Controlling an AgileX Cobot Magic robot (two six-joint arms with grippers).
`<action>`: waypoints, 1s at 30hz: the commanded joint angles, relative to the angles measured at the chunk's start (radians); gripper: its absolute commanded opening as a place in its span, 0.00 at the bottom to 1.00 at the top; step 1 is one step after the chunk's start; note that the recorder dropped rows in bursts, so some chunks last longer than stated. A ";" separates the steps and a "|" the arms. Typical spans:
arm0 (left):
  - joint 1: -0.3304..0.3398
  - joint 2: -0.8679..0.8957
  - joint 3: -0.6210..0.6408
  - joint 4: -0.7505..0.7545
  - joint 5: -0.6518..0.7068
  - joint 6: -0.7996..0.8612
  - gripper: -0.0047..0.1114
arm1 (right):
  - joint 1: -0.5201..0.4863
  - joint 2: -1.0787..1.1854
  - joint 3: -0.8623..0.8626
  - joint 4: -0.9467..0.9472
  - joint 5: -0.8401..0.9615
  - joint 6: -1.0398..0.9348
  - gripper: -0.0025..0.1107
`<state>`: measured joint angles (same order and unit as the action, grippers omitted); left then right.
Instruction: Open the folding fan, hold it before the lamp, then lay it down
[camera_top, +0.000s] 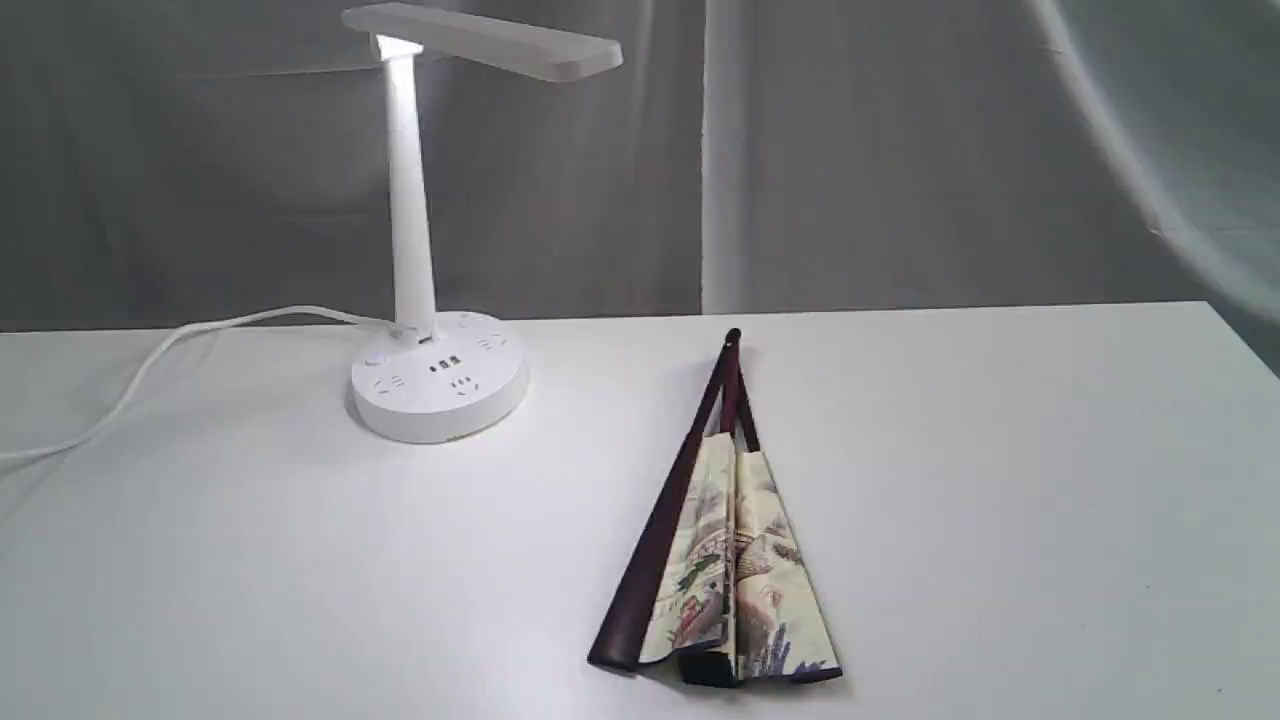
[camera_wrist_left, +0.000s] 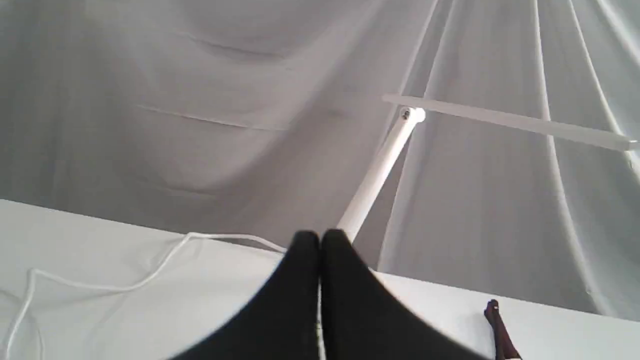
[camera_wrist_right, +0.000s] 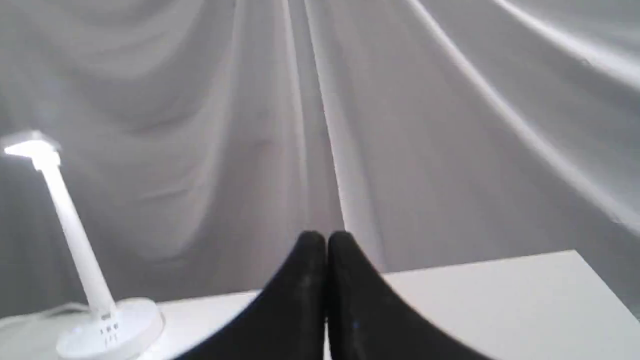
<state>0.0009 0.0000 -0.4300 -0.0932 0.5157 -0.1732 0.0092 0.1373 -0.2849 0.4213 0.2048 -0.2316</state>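
The folding fan (camera_top: 725, 545) lies on the white table (camera_top: 1000, 520), only partly spread, its pivot toward the back and its painted cream paper toward the front. Its dark pivot end (camera_wrist_left: 497, 327) shows in the left wrist view. The white lamp (camera_top: 415, 240) stands lit at the back left, and it also shows in the wrist views as the lamp's stem (camera_wrist_left: 377, 172) and the lamp's base (camera_wrist_right: 112, 327). Neither arm shows in the exterior view. My left gripper (camera_wrist_left: 320, 237) and right gripper (camera_wrist_right: 326, 239) are both shut, black fingers pressed together, holding nothing, well away from the fan.
The lamp's white cord (camera_top: 150, 365) trails off the table's left side. A grey-white cloth backdrop (camera_top: 900, 150) hangs behind the table. The table's right edge (camera_top: 1245, 340) lies well to the fan's right.
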 joint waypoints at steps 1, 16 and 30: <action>-0.001 0.000 -0.037 -0.008 0.057 -0.009 0.04 | 0.002 0.106 -0.073 -0.070 0.073 -0.007 0.02; -0.001 0.261 -0.227 -0.044 0.206 -0.002 0.04 | 0.002 0.451 -0.237 -0.078 0.125 -0.005 0.02; -0.001 0.583 -0.261 -0.215 0.267 0.221 0.04 | 0.002 0.681 -0.241 -0.085 0.165 -0.058 0.14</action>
<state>0.0009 0.5396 -0.6859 -0.2979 0.7866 0.0195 0.0092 0.8044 -0.5202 0.3473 0.3610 -0.2761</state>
